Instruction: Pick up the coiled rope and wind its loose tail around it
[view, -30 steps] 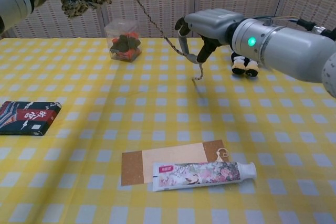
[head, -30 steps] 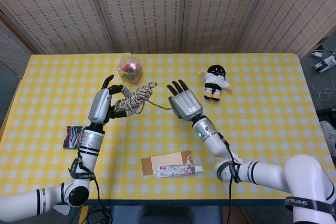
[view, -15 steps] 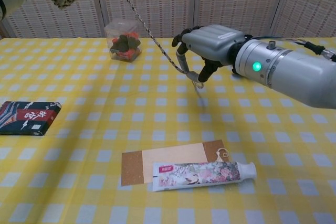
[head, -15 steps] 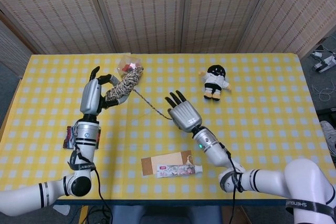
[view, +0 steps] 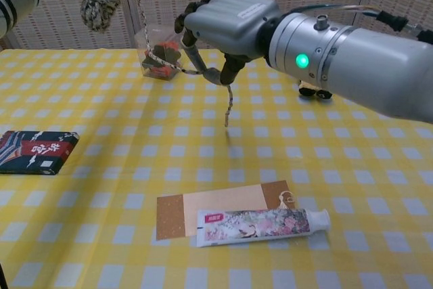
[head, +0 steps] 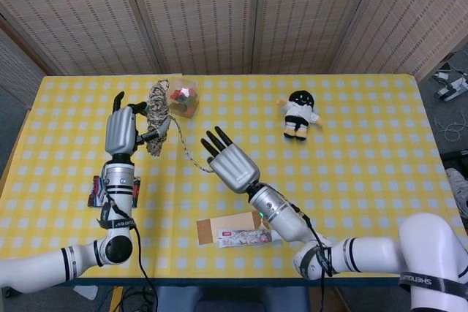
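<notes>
Yellow-checked cloth covered the table (head: 351, 180), with woven screens standing behind it at twelve o'clock. Nearest the robot, at about six o'clock, a toothpaste tube (view: 260, 224) lay partly on a brown card (view: 216, 206), and a dark packet (view: 35, 151) sat toward eight o'clock. Above mid-table the right hand (head: 232, 166) hung in the air, its fingers fanned toward eleven o'clock in the head view; the chest view showed the loose tail (view: 229, 109) pinched under that hand, its free end dangling straight down without reaching the cloth. From the pinch the tail ran up toward ten o'clock to the coiled rope (head: 156, 119), which the left hand (head: 119, 131) gripped clear of the table with its long axis roughly upright. That line mattered most, in my judgement: the coil lay at about ten o'clock from the right hand, well apart, with the tail strung between them with a slight sag, so the right hand would have to carry the tail around the upright bundle while the left held it steady. Farther back, a clear box of small toys (head: 182, 97) stood just beside the coil at twelve o'clock, and a small doll (head: 299, 115) lay toward two o'clock. Exactly which fingers pinched the tail was hard to make out, and the left hand was cut off at the top edge of the chest view.
</notes>
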